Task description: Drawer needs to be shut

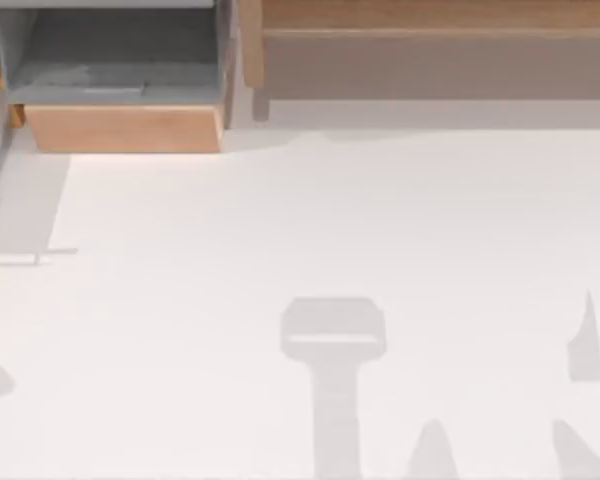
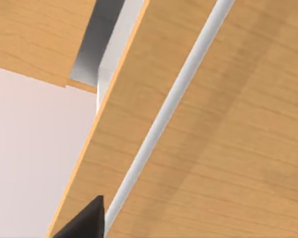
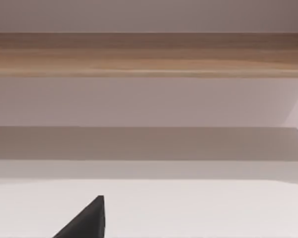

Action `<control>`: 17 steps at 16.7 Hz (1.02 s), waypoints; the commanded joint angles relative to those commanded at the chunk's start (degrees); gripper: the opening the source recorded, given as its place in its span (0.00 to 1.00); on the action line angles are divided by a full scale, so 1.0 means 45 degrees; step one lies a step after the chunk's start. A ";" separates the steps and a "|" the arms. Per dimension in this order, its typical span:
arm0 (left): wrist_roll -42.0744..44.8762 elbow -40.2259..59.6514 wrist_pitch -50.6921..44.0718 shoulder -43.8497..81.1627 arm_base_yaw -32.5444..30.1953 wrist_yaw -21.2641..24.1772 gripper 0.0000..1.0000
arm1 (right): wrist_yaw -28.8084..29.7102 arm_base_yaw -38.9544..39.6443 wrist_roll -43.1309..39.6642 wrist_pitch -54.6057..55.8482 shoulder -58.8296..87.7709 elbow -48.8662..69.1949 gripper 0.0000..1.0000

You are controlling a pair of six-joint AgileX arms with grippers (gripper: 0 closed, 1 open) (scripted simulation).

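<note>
The boxy light-wood drawer (image 1: 123, 128) with a grey inside stands pulled out at the white bench's (image 1: 330, 230) far left. A flat, square push on its plain front should close it. The left hand (image 2: 84, 223) is near wood panels; I cannot tell its opening. The long wooden shelf (image 1: 430, 50) lies alongside, clear of the path.

Drawer (image 1: 122, 128) pulled out at the table's (image 1: 300, 250) far left; shelf (image 1: 430, 50) just beside, rightward
</note>
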 joint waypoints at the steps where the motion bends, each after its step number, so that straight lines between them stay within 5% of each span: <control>1: 0.0613 0.0097 0.0502 0.0299 0.0133 0.0331 1.00 | 0.0000 0.0000 0.0000 0.0000 0.0000 0.0000 1.00; 8: 0.3448 0.0620 0.2952 0.0952 -0.0099 0.1831 1.00 | 0.0000 0.0000 0.0000 0.0000 0.0000 0.0000 1.00; 17: 0.3442 0.1203 0.2602 0.1167 -0.0556 0.1385 1.00 | 0.0000 0.0000 0.0000 0.0000 0.0000 0.0000 1.00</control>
